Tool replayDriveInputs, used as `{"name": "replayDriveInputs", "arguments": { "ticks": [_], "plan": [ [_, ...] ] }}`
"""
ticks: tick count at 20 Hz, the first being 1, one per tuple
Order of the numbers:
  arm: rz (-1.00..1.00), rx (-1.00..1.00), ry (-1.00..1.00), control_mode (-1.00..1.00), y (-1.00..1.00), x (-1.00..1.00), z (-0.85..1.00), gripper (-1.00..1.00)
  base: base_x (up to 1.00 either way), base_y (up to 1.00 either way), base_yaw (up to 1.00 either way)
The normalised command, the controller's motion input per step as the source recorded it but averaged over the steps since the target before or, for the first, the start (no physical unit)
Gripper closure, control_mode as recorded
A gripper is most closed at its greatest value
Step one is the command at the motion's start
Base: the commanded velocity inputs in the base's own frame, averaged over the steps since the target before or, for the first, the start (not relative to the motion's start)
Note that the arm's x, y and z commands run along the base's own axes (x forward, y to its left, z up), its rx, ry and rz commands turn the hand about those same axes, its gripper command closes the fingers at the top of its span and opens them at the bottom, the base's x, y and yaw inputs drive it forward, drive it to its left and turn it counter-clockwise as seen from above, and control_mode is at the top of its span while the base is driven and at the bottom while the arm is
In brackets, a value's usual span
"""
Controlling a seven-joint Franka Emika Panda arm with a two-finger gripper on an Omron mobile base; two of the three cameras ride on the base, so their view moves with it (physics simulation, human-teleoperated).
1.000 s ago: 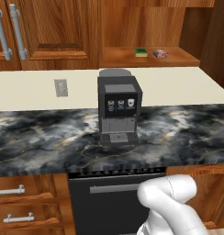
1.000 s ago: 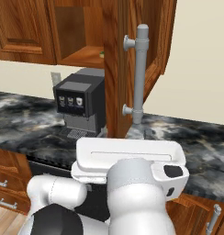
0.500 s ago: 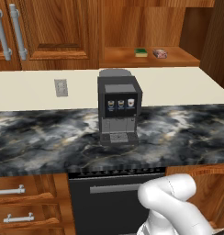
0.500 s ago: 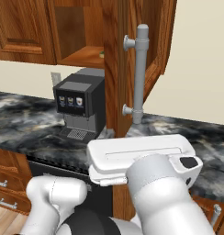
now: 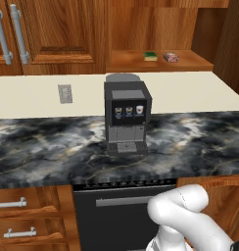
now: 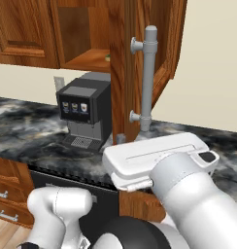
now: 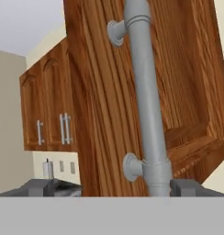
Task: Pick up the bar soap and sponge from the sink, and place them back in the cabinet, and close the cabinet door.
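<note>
Sponge [image 5: 150, 56] sits on the cabinet [image 5: 160, 64] shelf, green face up, with a small pinkish piece [image 5: 170, 57] just beside it, likely the soap. Judging by that, you're left with the close only.

Cabinet door [image 6: 124, 68] stands swung wide open, nearly edge-on in the right base view, above the marble bench [image 5: 53, 152] and just right of the coffee machine [image 5: 126, 117].

Key relation: in the hand view the door's silver bar handle [image 7: 146, 96] runs vertically, dead ahead of the claw [image 7: 109, 187], slightly right of centre between the tips. Its lower mount is just above the fingertips [image 7: 185, 186]. Long axis of the bar is upright, so the jaws straddle it sideways, one tip either side.

Claw state: jaws look spread, bar seen between them, not gripped. Whether the bar is inside the gap or still in front of it, can't tell from this angle.

Judgement: the close needs a push on the handle face toward the shelf opening, which lies to the left of the door in the right base view. Watch the arc: the door edge is close to the coffee machine top.
</note>
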Motion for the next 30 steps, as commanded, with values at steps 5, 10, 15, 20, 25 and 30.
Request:
{"name": "replayDriveInputs", "arguments": {
  "ticks": [5, 10, 15, 20, 25, 30],
  "plan": [
    [0.11, 0.0, 0.0, -1.0, 0.0, 0.22, -0.03, -1.0, 0.0, 0.0, 0.0],
    [0.11, 0.0, 0.0, -1.0, 0.0, 0.2, -0.06, -1.0, 0.0, 0.0, 0.0],
    [0.11, 0.0, 0.0, -1.0, 0.0, 0.19, -0.08, -1.0, 0.0, 0.0, 0.0],
    [0.1, 0.0, -0.02, -1.0, -0.06, 0.14, -0.01, -1.0, 0.0, 0.0, 0.0],
    [0.09, 0.0, -0.01, -1.0, -0.09, 0.12, 0.0, -1.0, 0.0, 0.0, 0.0],
    [0.06, 0.0, 0.0, -1.0, -0.03, 0.04, -0.01, -1.0, 0.0, 0.0, 0.0]
  ]
}}
